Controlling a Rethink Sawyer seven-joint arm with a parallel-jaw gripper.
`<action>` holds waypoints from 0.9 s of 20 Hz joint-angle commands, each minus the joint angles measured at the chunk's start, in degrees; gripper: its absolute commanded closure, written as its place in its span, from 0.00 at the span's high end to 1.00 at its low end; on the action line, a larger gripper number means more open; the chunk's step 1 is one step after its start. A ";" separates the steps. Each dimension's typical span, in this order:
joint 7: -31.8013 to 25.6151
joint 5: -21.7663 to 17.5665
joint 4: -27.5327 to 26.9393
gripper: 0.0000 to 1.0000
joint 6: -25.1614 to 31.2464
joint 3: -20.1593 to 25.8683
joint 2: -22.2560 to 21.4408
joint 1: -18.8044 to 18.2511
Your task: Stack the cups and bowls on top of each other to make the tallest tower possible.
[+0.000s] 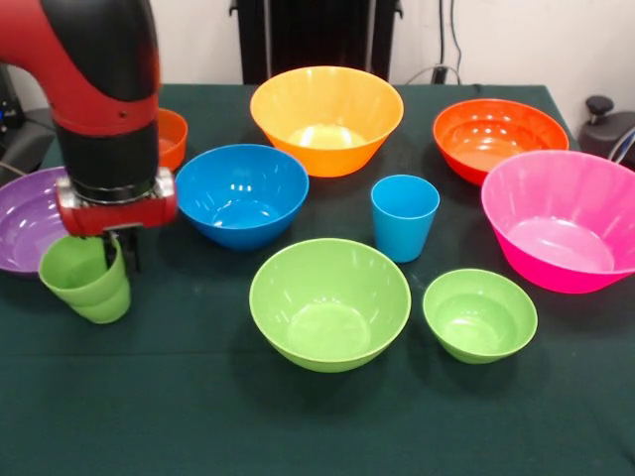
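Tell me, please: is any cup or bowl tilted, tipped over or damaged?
Only the lime green cup is askew: it leans under the gripper, beside the purple bowl. The other bowls and the blue cup stand upright and look undamaged.

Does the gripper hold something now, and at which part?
Yes: the gripper holds the lime green cup, tilted, by its rim, one finger inside.

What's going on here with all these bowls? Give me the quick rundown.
A red and black robot arm is working at a green-covered table. Its gripper sits at the lime green cup, which tilts as if lifted; whether the fingers are closed on it is hard to see. Nothing is stacked yet: the blue cup stands upright alone, and the yellow-orange, blue, two green, pink, orange and purple bowls sit apart.
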 commanded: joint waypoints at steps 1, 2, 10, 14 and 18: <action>-5.30 -4.16 -3.56 0.00 -3.82 3.20 5.45 5.98; -4.87 -3.85 -3.74 0.00 -3.86 3.38 5.75 6.23; 2.72 -2.33 -4.69 0.00 -6.96 1.47 6.52 10.93; 3.48 -0.88 -5.69 0.00 -6.23 0.97 6.48 12.22; 4.93 0.69 -3.45 0.00 -7.76 0.71 5.56 12.07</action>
